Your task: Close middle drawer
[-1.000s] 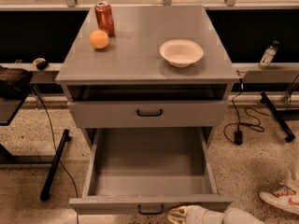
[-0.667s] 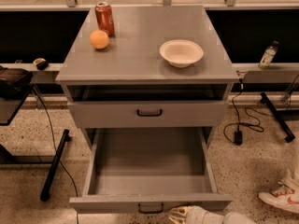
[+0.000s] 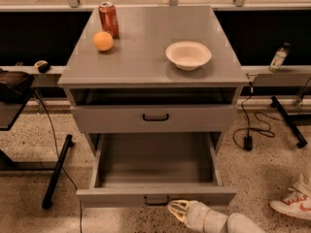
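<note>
A can (image 3: 108, 17), an orange (image 3: 103, 41) and a bowl (image 3: 188, 55) are seen above the pulled-out middle drawer (image 3: 116, 196). The gripper (image 3: 179, 210) is placed just beside its front edge. Whether it is spread or closed cannot be told.

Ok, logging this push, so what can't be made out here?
Camera view: lowest drawer, hidden under the pulled-out middle drawer.
Camera view: gripper below that drawer's front; its arm is cut by the bottom edge, contact with the front unclear.
</note>
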Available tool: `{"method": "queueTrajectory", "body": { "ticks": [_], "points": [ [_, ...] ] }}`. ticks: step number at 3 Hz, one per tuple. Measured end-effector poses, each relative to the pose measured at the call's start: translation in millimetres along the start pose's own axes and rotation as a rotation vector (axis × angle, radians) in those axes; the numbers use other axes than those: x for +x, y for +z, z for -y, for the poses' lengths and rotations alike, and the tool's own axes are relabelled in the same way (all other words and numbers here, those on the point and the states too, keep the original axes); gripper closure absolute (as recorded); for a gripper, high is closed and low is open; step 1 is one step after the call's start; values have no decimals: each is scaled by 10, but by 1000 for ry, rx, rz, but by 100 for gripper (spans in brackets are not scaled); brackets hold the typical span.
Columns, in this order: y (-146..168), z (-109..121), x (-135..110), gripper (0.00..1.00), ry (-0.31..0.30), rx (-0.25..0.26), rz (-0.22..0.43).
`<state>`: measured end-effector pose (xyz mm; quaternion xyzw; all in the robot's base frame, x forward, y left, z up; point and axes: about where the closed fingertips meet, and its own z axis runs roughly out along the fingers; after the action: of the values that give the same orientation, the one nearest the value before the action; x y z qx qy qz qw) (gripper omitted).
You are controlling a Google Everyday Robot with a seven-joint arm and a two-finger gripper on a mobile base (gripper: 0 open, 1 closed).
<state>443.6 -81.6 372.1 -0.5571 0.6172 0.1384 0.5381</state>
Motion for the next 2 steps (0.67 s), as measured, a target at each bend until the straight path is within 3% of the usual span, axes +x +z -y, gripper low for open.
{"method": "queueTrajectory", "body": {
  "ticks": [1, 2],
  "points": [
    [391, 401, -258, 100, 53, 69, 31],
    [391, 401, -258, 100, 53, 69, 31]
  ]
}}
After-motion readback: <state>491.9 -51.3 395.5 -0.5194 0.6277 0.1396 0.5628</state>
